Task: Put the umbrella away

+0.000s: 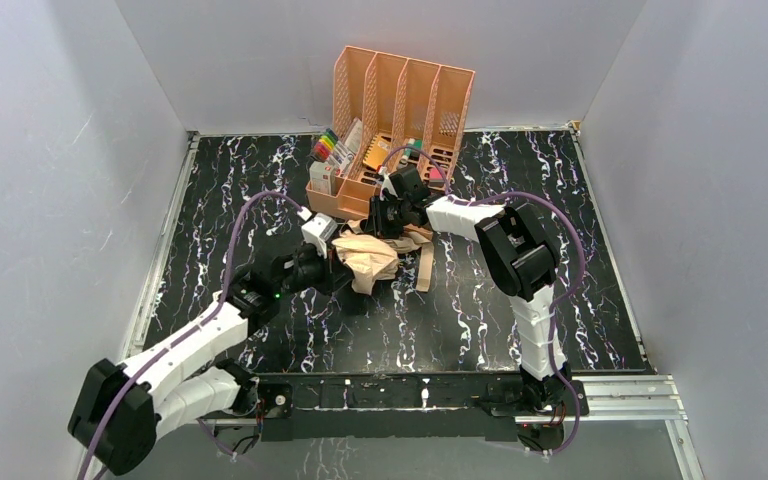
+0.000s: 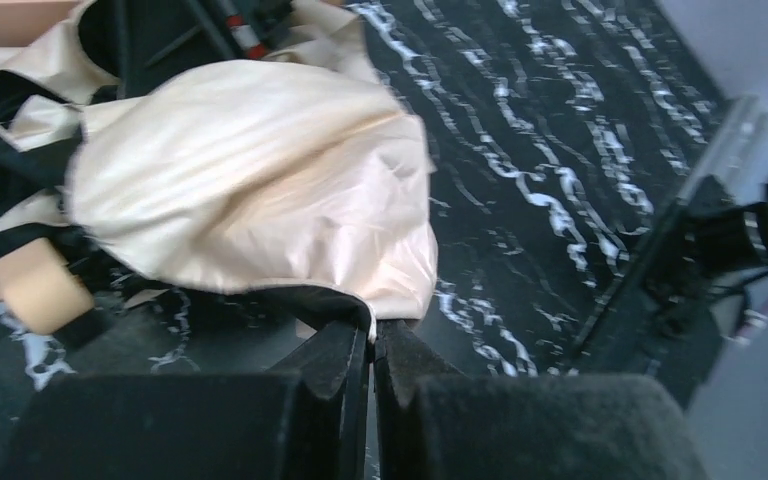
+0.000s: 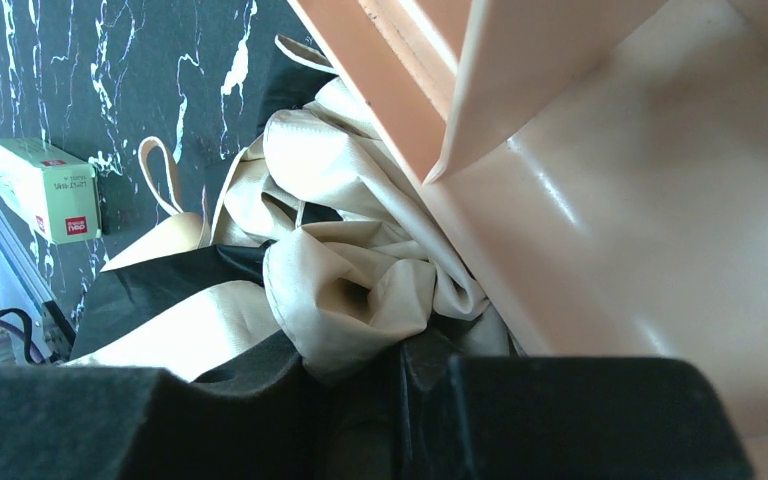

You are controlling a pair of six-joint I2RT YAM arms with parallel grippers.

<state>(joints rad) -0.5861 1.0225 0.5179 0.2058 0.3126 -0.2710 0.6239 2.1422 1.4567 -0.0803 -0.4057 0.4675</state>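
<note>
The umbrella (image 1: 375, 258) lies crumpled on the black marbled table just in front of the peach organizer, tan fabric up with black showing underneath. My left gripper (image 1: 338, 272) is at its near-left side. In the left wrist view this gripper (image 2: 372, 338) is shut on the hem of the tan and black canopy (image 2: 260, 180), and the cream handle (image 2: 40, 290) lies at the left. My right gripper (image 1: 392, 215) is at the umbrella's far side against the organizer. In the right wrist view this gripper (image 3: 400, 372) is closed on a bunched fold of canopy (image 3: 350, 280).
The peach file organizer (image 1: 400, 105) stands at the back with markers and small items in its front tray; its wall (image 3: 600, 200) fills the right wrist view's right side. A small green and white box (image 3: 45, 190) lies on the table. A tan strap (image 1: 425, 265) trails to the umbrella's right.
</note>
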